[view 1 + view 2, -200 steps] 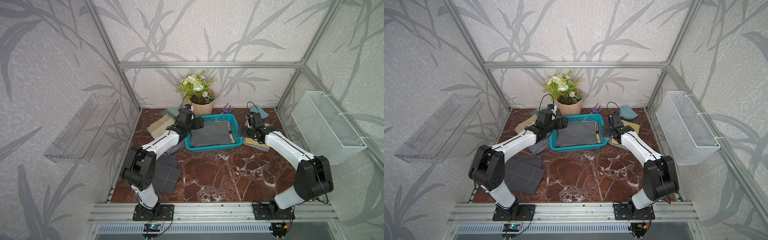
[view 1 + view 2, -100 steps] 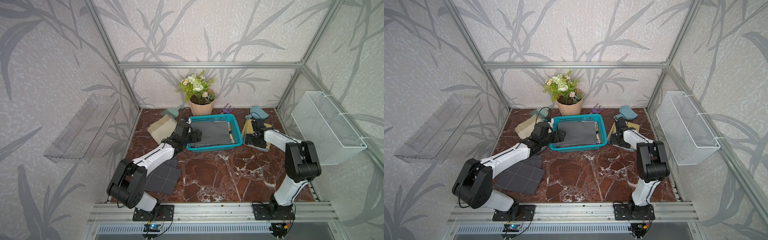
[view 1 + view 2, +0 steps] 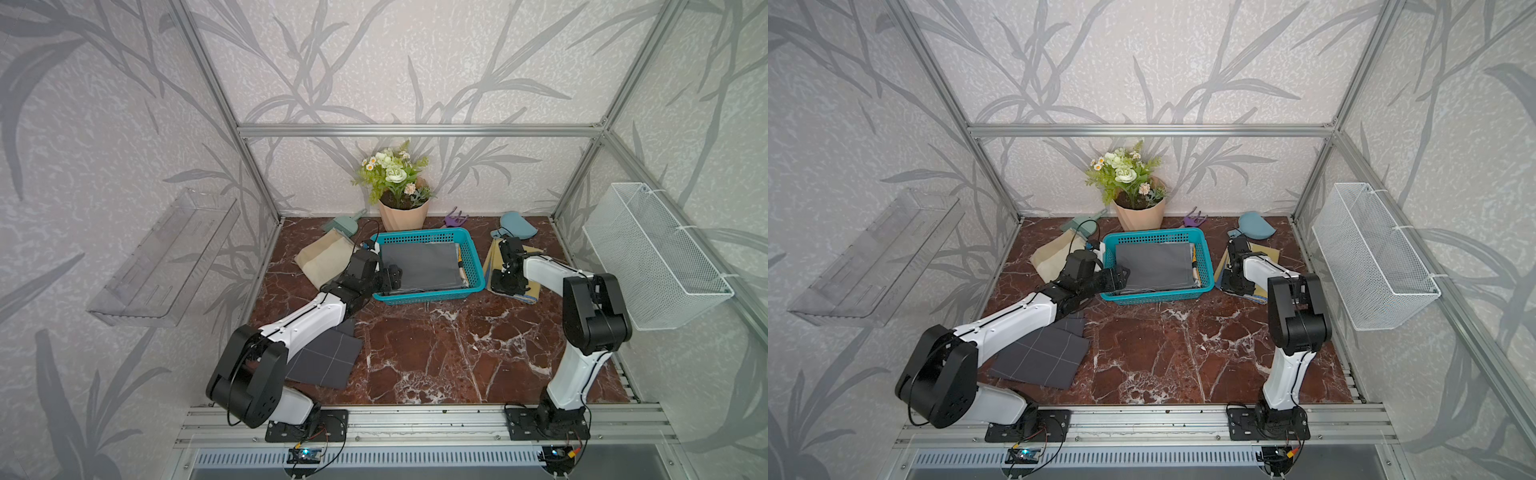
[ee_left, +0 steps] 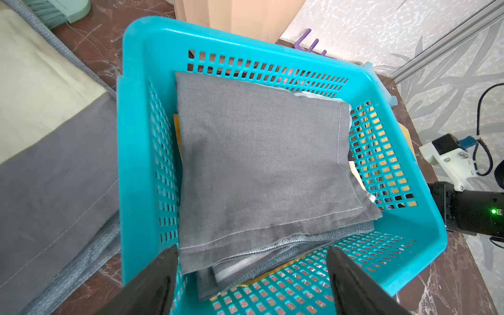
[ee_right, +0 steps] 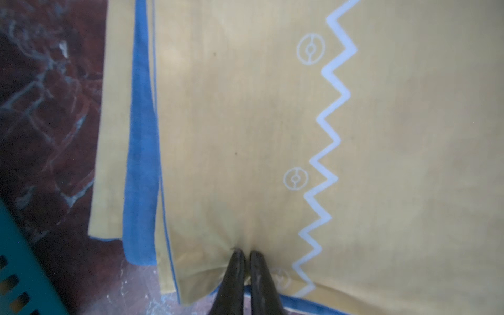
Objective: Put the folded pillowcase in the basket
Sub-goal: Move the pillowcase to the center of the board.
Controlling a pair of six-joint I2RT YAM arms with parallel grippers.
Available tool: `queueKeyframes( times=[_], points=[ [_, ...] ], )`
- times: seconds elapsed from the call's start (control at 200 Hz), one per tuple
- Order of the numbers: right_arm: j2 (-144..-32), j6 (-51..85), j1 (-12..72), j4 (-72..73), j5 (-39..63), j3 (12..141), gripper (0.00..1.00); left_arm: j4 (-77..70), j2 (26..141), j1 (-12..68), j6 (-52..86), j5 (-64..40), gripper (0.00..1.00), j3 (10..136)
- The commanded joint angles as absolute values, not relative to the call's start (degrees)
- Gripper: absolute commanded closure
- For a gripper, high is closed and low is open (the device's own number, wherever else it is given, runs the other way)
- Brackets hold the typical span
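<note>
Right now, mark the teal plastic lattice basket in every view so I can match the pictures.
In a top view: teal plastic lattice basket at mid-back of the table, in front of the peach flowerpot.
In a top view: same spot.
Left wrist: fills the picture, grey folded cloth inside.
Right wrist: one corner at the edge, beside the yellow zigzag-print folded pillowcase.
Shared landmark: red-brown marble tabletop.

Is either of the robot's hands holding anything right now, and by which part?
The right hand pinches the yellow folded pillowcase by a bit of fabric near one edge. The left hand is open and holds nothing.
</note>
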State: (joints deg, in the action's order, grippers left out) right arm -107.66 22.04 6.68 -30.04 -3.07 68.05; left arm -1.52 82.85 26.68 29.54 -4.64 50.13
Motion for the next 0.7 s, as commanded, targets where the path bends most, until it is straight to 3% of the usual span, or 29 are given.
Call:
queueKeyframes(
  times=[0.0, 0.435, 0.695],
  points=[
    [-108.4, 23.9, 6.6, -36.0, -0.4, 64.3, 1.0, -0.2, 80.9, 26.9, 28.7, -3.3, 0.13, 49.8],
    [-97.9, 28.3, 8.0, -37.3, 5.8, 50.9, 1.0, 0.0, 78.1, 26.9, 28.7, -2.4, 0.12, 48.3],
    [-80.7, 37.3, 15.9, -40.7, 6.8, 41.2, 1.0, 0.1, 77.0, 26.9, 28.6, -2.0, 0.12, 47.3]
  ],
)
